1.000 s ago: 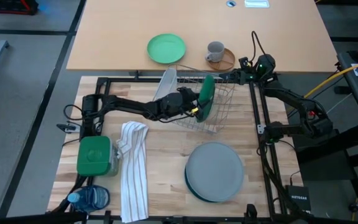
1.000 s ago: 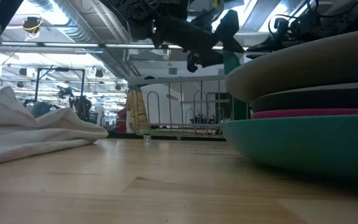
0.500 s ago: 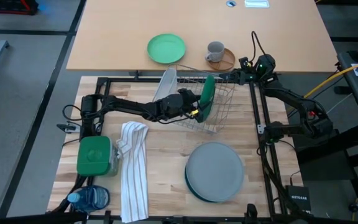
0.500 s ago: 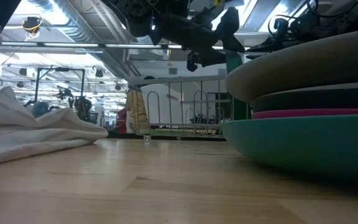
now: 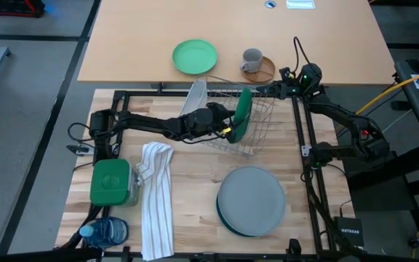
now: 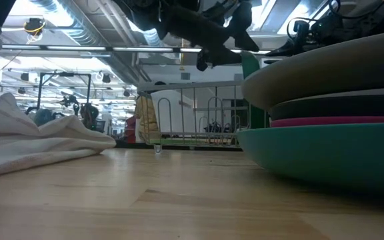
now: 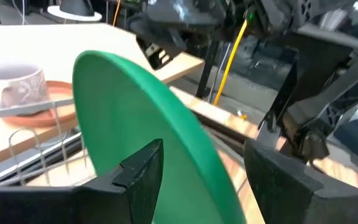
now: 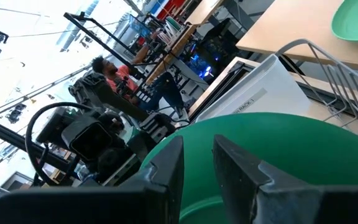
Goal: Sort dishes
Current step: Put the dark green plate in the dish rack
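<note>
While the dark green plate (image 5: 242,113) stands on edge in the wire rack (image 5: 257,131), the left end effector (image 5: 229,125) straddles its rim, fingers spread, plate between them, not clamped. Right end effector (image 5: 259,90) sits just beyond the far rim; grip state unclear. Remaining plates (image 5: 251,201) lie stacked nearer the desk's (image 5: 188,196) front.

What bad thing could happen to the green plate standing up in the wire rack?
The green plate stands on edge in the wire rack. The left gripper has open fingers on either side of its rim, and the right gripper is close on the far side. If either one nudges it, the plate might tip or roll out. The rack sits crooked and could slide. The two arms might also bump each other.
</note>
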